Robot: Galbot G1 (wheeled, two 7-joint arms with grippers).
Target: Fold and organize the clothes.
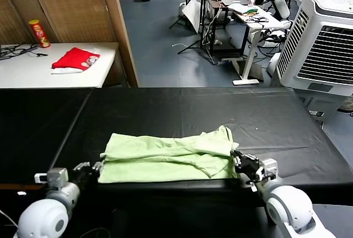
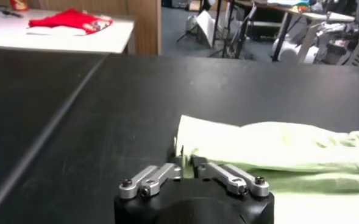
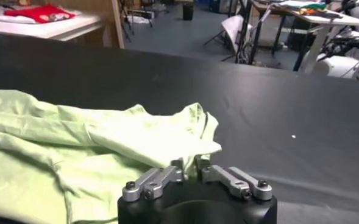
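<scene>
While folded T-shirt (image 1: 168, 158) lies flat, left gripper (image 1: 95, 168), right gripper (image 1: 238, 161) flanking.

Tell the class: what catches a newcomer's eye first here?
A pale green T-shirt, folded into a long band, lies near the front edge of the black table. The left gripper and right gripper sit at its two ends. A red cloth lies on the white table behind.

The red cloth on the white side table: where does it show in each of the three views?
Head view: red cloth at upper left, on the white table behind the black table.
Left wrist view: top left corner.
Right wrist view: top left corner.
Shared landmark: the green T-shirt on the black table, in all three.
</scene>
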